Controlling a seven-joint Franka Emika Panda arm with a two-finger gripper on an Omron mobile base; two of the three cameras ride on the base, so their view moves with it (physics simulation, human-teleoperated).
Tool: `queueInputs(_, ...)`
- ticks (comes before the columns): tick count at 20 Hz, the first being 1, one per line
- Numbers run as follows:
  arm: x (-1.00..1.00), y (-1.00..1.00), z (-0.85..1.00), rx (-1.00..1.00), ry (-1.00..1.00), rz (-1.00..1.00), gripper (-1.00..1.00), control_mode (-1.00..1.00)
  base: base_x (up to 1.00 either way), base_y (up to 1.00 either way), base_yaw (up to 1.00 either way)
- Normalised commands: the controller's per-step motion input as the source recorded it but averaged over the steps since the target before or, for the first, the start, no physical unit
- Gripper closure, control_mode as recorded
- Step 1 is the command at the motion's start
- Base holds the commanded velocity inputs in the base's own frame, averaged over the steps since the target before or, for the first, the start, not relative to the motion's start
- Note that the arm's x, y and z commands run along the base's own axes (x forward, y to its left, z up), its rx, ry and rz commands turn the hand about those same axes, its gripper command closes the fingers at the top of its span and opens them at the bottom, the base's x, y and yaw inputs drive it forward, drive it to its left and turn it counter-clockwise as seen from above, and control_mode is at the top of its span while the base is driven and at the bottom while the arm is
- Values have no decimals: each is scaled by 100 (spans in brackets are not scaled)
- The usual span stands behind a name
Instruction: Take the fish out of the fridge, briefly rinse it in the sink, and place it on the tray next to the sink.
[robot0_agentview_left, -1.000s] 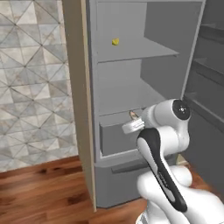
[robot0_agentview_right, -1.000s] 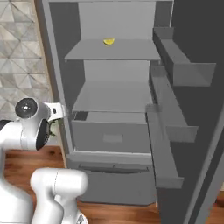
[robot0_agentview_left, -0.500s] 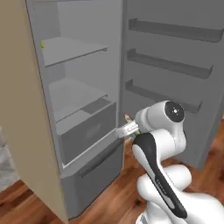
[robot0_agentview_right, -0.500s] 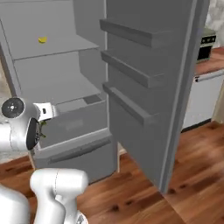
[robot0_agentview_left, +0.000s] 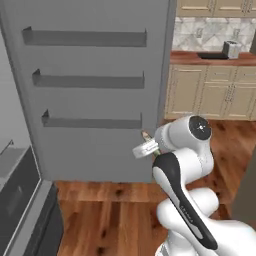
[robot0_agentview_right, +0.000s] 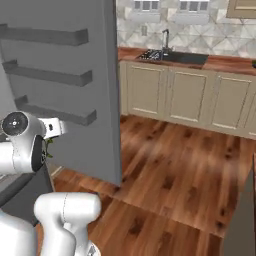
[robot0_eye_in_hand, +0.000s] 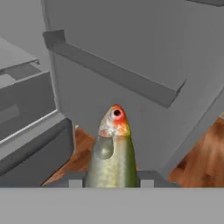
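the fish (robot0_eye_in_hand: 113, 153) is out of the fridge and in the robot's grasp: from the hand view it stands up between the two grey finger tips, olive-green body with a paler, orange-tinged head pointing away from the hand, and the gripper (robot0_eye_in_hand: 112, 181) is closed snugly on its lower body. from the left base view the gripper (robot0_agentview_left: 148, 146) sits at the end of the white arm, level with the lowest door shelf (robot0_agentview_left: 92, 121), and a small tan tip of the fish pokes out just above it. the fridge door (robot0_agentview_left: 95, 90) hangs open right in front of the arm, its grey shelves facing us, and a corner of the fridge drawer (robot0_eye_in_hand: 30, 113) shows at the left of the hand view. so the first step looks done, and the carrying is under way. across the wooden floor (robot0_agentview_right: 175, 165), well apart from the robot, the sink (robot0_agentview_right: 184, 57) is set into the wooden counter (robot0_agentview_right: 220, 62) with its dark faucet (robot0_agentview_right: 165, 37) and a rack (robot0_agentview_right: 150, 54) beside it. what's left, as i judge it, is most of the job: cross the floor, rinse the fish in the basin, then set it on the tray beside the sink, which i can't make out from here. the fridge door stands open too.
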Motion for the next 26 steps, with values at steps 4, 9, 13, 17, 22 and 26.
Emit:
queueInputs(4, 0, 0, 0, 0, 0, 0, 100, 100, -3, 0, -100)
queueInputs(9, 0, 0, 0, 0, 0, 0, 100, 100, 0, -36, -97)
queueInputs(13, 0, 0, 0, 0, 0, 0, 100, 100, 75, -85, -52)
queueInputs(17, 0, 0, 0, 0, 0, 0, 100, 100, 100, -58, -2)
queueInputs(22, 0, 0, 0, 0, 0, 0, 100, 100, 96, -18, 8)
queueInputs(26, 0, 0, 0, 0, 0, 0, 100, 100, 57, 62, 27)
